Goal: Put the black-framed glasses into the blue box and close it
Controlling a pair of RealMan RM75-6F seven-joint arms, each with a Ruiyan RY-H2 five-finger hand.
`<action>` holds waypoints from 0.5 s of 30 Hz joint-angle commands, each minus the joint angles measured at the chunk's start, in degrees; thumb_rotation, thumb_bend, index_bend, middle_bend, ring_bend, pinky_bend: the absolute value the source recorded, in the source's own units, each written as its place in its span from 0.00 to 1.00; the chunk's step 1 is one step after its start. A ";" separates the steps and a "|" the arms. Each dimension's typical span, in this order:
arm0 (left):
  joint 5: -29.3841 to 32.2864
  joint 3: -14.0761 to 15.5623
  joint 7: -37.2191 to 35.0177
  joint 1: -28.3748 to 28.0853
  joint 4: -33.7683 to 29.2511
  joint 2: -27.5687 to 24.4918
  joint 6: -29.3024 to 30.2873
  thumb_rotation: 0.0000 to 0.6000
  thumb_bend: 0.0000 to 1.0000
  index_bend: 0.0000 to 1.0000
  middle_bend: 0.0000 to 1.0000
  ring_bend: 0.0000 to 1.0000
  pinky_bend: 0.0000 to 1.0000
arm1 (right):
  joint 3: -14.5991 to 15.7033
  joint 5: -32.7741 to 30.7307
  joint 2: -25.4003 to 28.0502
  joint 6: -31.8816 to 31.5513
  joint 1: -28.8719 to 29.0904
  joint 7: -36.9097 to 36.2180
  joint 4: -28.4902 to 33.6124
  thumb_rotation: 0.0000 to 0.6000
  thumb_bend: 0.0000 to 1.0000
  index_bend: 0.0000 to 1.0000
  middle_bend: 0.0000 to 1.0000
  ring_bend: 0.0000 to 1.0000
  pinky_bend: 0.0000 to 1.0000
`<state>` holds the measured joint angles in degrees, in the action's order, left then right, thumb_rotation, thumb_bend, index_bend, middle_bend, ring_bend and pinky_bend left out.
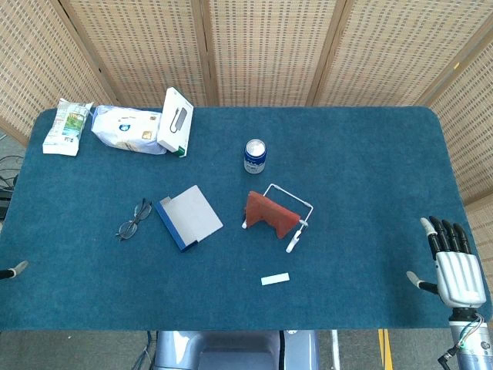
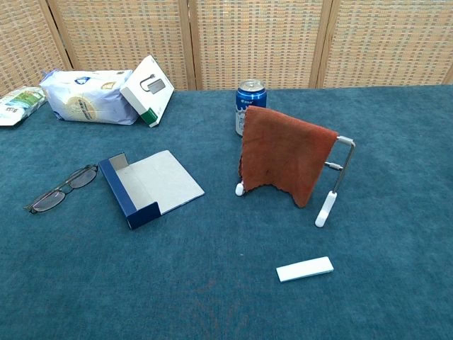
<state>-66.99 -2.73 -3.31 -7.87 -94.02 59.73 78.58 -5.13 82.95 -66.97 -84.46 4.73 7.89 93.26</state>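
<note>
The black-framed glasses (image 1: 133,220) (image 2: 62,188) lie on the blue tablecloth, just left of the blue box (image 1: 189,217) (image 2: 148,188). The box lies open, its grey inside facing up and nothing in it. My right hand (image 1: 454,262) hovers over the table's right front corner with its fingers straight and apart, holding nothing, far from both objects. Of my left hand (image 1: 11,270) only a tip shows at the left edge of the head view. The chest view shows neither hand.
A wire rack with a red-brown cloth (image 1: 273,214) (image 2: 287,163) stands right of the box, a blue can (image 1: 255,156) (image 2: 250,106) behind it. A small white strip (image 1: 275,279) (image 2: 304,269) lies in front. A white carton (image 1: 176,122), wipes pack (image 1: 127,129) and snack pack (image 1: 68,127) sit back left.
</note>
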 commanded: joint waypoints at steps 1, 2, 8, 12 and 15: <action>-0.72 -0.11 0.56 0.31 -0.17 0.23 0.14 1.00 0.00 0.00 0.00 0.00 0.00 | 0.06 0.07 0.05 -0.09 -0.07 -0.12 -0.04 1.00 0.10 0.00 0.08 0.00 0.00; -0.90 -0.09 0.67 0.38 -0.24 0.28 0.10 1.00 0.00 0.00 0.00 0.00 0.00 | 0.09 0.14 0.07 -0.14 -0.10 -0.20 -0.08 1.00 0.10 0.00 0.08 0.00 0.00; -2.97 -0.41 -2.60 -0.26 0.54 0.50 -2.32 1.00 0.00 0.00 0.00 0.00 0.00 | 0.18 0.37 0.13 -0.11 -0.07 -0.63 -0.18 1.00 0.10 0.00 0.08 0.00 0.00; -11.09 -0.28 -18.98 -4.10 3.77 1.06 -9.43 1.00 0.00 0.00 0.00 0.00 0.00 | 0.12 0.22 0.10 0.19 0.13 -0.24 -0.02 1.00 0.10 0.00 0.08 0.00 0.00; -17.86 0.66 -32.15 -6.84 7.77 2.37 -12.43 1.00 0.00 0.00 0.00 0.00 0.00 | 0.11 0.17 0.12 0.19 0.14 -0.15 0.07 1.00 0.10 0.00 0.08 0.00 0.00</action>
<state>-75.47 -2.90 -18.33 -10.47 -91.29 60.69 72.14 -5.02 83.12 -66.86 -84.27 4.87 7.73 93.31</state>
